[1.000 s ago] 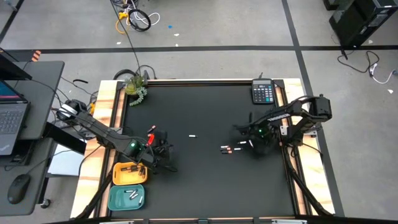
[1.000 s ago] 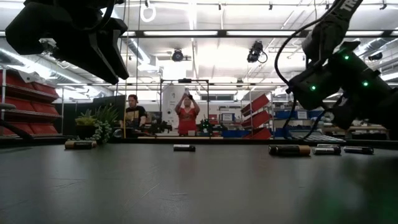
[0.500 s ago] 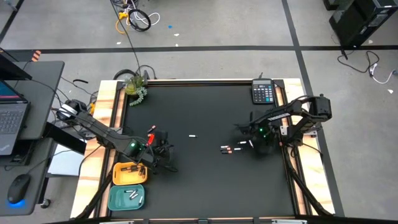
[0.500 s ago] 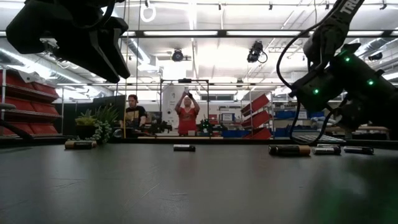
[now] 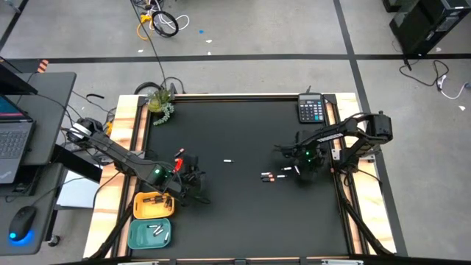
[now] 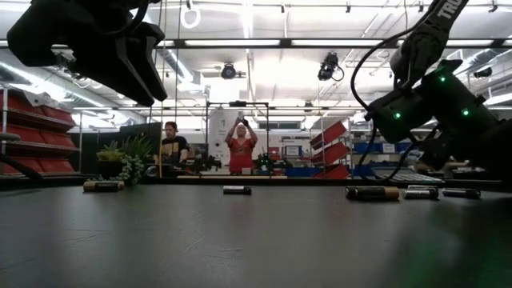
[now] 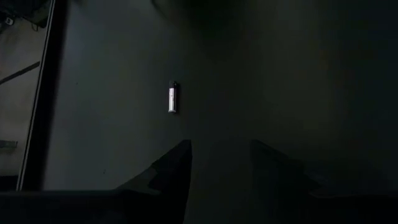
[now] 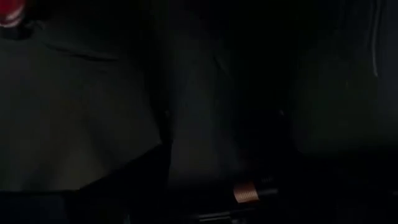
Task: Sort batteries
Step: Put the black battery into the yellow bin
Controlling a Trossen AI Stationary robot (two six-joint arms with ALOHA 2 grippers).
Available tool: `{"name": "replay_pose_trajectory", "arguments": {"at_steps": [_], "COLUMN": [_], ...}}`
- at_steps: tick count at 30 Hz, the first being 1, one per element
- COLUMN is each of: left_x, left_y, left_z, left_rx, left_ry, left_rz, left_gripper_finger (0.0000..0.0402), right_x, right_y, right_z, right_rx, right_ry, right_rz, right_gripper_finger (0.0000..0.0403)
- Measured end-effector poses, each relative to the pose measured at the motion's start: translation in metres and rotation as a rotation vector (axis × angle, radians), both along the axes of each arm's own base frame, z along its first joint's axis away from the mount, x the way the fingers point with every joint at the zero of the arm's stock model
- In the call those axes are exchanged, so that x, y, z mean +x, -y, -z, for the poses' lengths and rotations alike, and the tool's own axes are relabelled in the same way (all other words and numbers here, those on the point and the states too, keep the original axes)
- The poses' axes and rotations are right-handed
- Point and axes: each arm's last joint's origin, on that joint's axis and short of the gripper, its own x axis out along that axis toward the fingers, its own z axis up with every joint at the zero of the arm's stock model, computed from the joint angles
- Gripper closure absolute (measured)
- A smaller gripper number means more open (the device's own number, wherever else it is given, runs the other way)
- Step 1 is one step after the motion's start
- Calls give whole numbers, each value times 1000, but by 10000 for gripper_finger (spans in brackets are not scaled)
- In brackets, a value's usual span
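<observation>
**Right Gripper Poised Over the Right-Hand Battery Cluster**

From above: right gripper (image 5: 300, 163) hovering just beside small slim cylindrical batteries (image 5: 269, 177), these lying toward table centre from the jaws, long axes roughly left to right. Left gripper (image 5: 188, 179) waiting near yellow tray (image 5: 140, 213) and teal tray (image 5: 135, 237).

At table level: dark copper-ended battery (image 6: 372, 193) flat on the black tabletop (image 6: 240, 240), right arm tilted above it.

Past the left wrist: silvery battery (image 7: 173, 98) ahead, fingers (image 7: 176, 165) spread, nothing held.

Past the right wrist: copper end (image 8: 244, 193) close by; jaws released, empty.
</observation>
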Motion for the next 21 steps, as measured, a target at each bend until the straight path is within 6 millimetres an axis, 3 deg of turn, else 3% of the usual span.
{"name": "replay_pose_trajectory", "arguments": {"at_steps": [5,12,21], "left_x": [3,7,7], "left_y": [1,4,2], "left_z": [-2,-5,-6], "left_rx": [-21,-18,19], "left_ry": [35,83,105], "left_rz": [-3,27,-7], "left_gripper_finger": [230,230,230], "right_x": [1,-5,-8], "right_y": [1,3,5], "right_z": [0,-4,-1], "right_rx": [6,-38,135], "right_ry": [26,-74,-126], "right_rz": [-91,6,-19], "right_gripper_finger": [123,125,127]}}
